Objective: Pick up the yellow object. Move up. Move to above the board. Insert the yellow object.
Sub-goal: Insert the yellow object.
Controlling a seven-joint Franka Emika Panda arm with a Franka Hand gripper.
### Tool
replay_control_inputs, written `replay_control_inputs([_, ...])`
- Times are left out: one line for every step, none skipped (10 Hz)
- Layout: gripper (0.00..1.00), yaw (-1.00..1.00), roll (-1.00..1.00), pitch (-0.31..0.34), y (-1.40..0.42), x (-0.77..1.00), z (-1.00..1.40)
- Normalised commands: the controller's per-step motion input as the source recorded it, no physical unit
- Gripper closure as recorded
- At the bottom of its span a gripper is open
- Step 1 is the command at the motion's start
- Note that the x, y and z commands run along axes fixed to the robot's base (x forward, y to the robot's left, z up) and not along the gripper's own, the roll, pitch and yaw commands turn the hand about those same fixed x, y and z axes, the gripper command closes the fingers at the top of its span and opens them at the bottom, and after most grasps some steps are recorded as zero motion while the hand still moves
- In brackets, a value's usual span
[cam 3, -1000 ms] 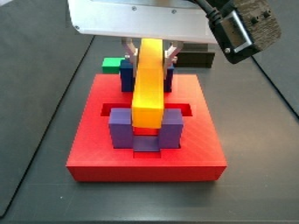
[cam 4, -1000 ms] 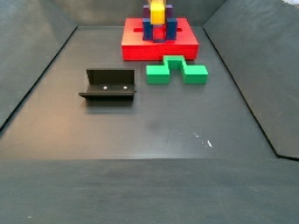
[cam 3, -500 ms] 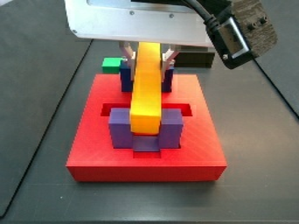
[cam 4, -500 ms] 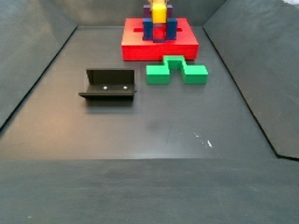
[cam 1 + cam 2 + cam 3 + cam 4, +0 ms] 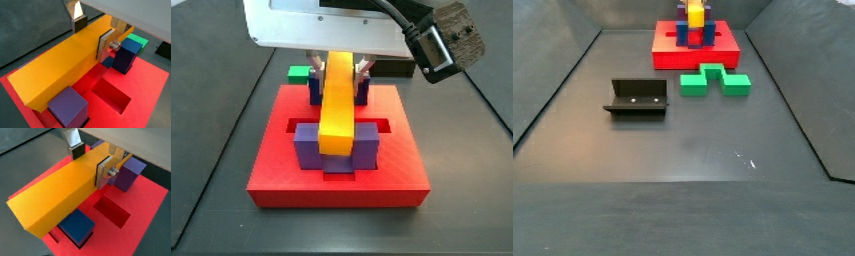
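Lowering since a second earlier, the gripper (image 5: pixel 91 34) had its jaws clamped on the yellow bar (image 5: pixel 337 95), now seating between the board's (image 5: pixel 338 180) posts.

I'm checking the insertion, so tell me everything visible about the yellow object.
The yellow object is a long, plain yellow-orange bar with smooth, matte faces and sharp edges. The tool clamps it near its middle, silver fingers on both long sides. It lies lengthwise over the red board, its near end between the purple posts. Whether it is fully seated is unclear.
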Motion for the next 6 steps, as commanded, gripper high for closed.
replay_control_inputs([1.00,0.10,-0.10,-0.090,-0.05,0.06,-0.07])
replay_control_inputs([1.00,0.08,-0.10,-0.127,-0.06,0.01,-0.12])
replay_control_inputs([1.00,0.00,-0.02,-0.069,-0.07,0.00,-0.13])
replay_control_inputs([1.00,-0.03,-0.01,0.000,0.00,0.00,-0.06])
replay_control_inputs([1.00,-0.01,-0.12,-0.027,0.00,0.00,-0.13])
replay_control_inputs([1.00,0.00,-0.20,-0.003,0.01,0.00,-0.16])
